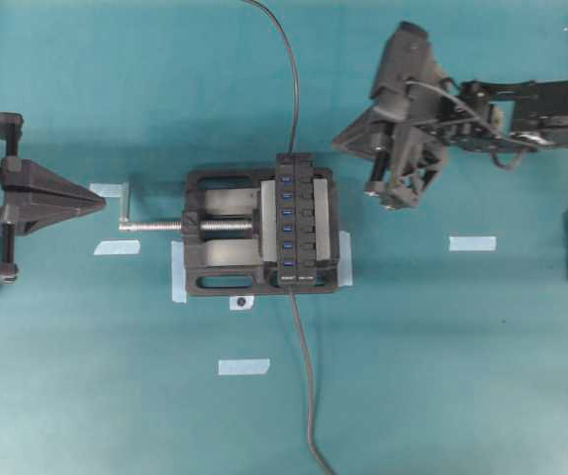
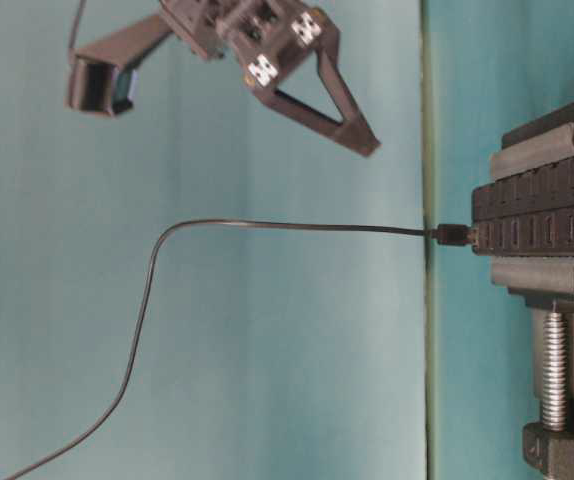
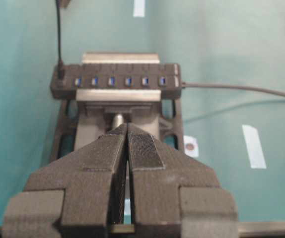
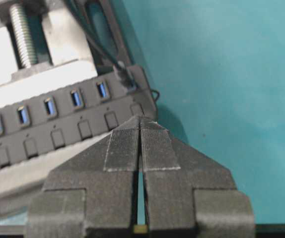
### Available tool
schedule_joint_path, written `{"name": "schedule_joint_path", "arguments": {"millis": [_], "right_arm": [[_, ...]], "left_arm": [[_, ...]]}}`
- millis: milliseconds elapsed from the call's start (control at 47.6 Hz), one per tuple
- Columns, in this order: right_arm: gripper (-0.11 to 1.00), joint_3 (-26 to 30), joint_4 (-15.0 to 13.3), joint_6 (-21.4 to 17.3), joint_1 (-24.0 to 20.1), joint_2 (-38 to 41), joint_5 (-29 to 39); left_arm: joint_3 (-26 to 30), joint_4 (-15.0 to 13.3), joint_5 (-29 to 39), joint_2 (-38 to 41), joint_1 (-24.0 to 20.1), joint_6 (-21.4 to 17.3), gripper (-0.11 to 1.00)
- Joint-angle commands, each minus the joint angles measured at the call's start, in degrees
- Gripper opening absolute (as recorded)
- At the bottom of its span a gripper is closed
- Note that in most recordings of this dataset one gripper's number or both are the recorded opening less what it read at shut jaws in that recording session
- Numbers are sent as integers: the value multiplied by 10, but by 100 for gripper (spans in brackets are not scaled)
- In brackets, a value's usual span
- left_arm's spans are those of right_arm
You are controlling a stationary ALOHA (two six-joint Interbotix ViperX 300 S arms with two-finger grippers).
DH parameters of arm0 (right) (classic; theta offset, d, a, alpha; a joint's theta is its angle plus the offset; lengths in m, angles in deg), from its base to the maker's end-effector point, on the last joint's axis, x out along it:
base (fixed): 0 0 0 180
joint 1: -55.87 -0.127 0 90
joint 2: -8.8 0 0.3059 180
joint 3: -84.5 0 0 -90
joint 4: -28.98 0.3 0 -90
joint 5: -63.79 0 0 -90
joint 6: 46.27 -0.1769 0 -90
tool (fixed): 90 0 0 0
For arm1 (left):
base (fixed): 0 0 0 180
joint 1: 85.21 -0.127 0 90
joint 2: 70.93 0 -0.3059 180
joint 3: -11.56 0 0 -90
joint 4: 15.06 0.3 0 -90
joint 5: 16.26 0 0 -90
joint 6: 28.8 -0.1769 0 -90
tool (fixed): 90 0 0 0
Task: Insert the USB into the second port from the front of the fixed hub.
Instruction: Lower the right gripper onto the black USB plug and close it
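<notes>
Both tools closed and empty; the small black USB plug (image 2: 453,234) sits in the long narrow black bar-shaped hub (image 1: 295,219).

The table-level view and both wrist views show the plug seated in the hub's face, its thin black cable (image 2: 267,226) running out and drooping away; from overhead only the cable leaving the hub's end at the top of that view is clear, and which port it fills I cannot tell from there. The hub is clamped in the black vise with a silver screw handle (image 1: 223,230) on the teal desk (image 1: 442,376). The right tool (image 1: 391,198) hangs raised, angled down just beside the hub, fingers pressed together. The left tool (image 1: 96,200) lies level, well apart, pointing at the vise, fingers likewise together.
</notes>
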Motion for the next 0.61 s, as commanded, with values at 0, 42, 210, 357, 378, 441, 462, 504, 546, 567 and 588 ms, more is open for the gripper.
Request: {"name": "schedule_joint_path", "arguments": {"millis": [0,42,210,357,378,441,462,504,546,567,588], "right_arm": [[-1,18,-1,3,-1,4,-8],[-1,18,-1,3,-1,10,-10],[-1,23,0,2,-3,25,-17],[-1,29,-1,3,-7,40,-22],[-1,30,-1,3,-8,41,-24],[-1,32,-1,3,-10,47,-28],[-1,32,-1,4,-11,47,-30],[-1,33,-1,7,-11,51,-33],[-1,35,-1,11,-12,54,-34],[-1,37,-1,11,-12,55,-34],[-1,38,-1,13,-13,56,-34]], "left_arm": [[7,1,-3,3,-1,1,1],[6,1,-3,3,-1,1,1],[9,1,-4,1,-1,0,1],[4,1,-4,-7,-1,1,1],[4,0,-3,-9,-1,1,1],[1,1,-3,-13,-1,1,1],[0,0,-3,-14,-1,1,1],[-1,1,-3,-16,-1,1,1],[-2,0,-3,-18,-1,1,1],[-2,1,-4,-18,-1,1,1],[-2,0,-3,-18,-1,1,1]]}}
